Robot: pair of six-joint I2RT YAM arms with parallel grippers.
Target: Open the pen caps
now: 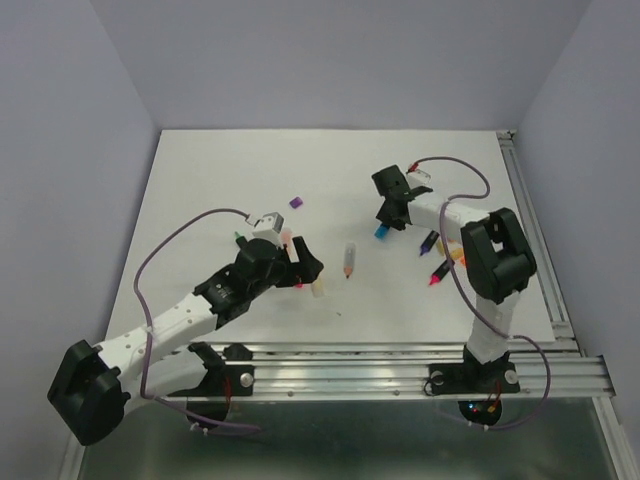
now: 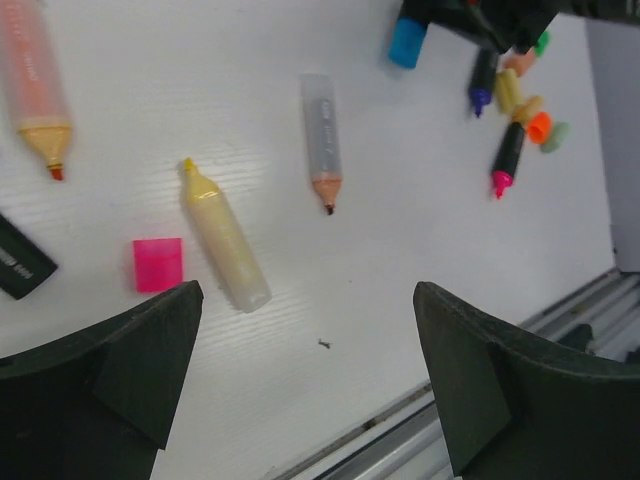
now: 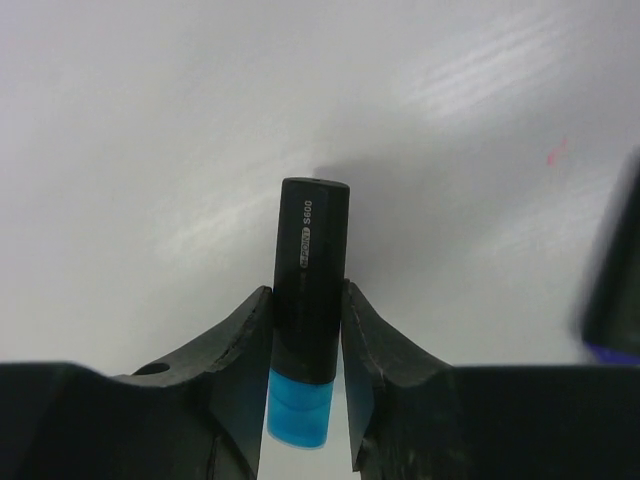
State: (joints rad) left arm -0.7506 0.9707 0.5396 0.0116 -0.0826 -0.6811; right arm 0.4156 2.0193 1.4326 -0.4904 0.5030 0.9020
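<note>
White tabletop (image 1: pixel 200 200): right gripper (image 3: pixel 306 296) clamps a black cylindrical highlighter barrel (image 3: pixel 312 245), its chunky blue plastic cap (image 3: pixel 298 408) just behind the fingertips. Left gripper (image 2: pixel 308 300) hangs spread, empty.

The black highlighter (image 3: pixel 310 260) has a blue cap (image 3: pixel 297 410), the loose cap (image 2: pixel 159 264) is pink, the table (image 2: pixel 400 230) white.
</note>
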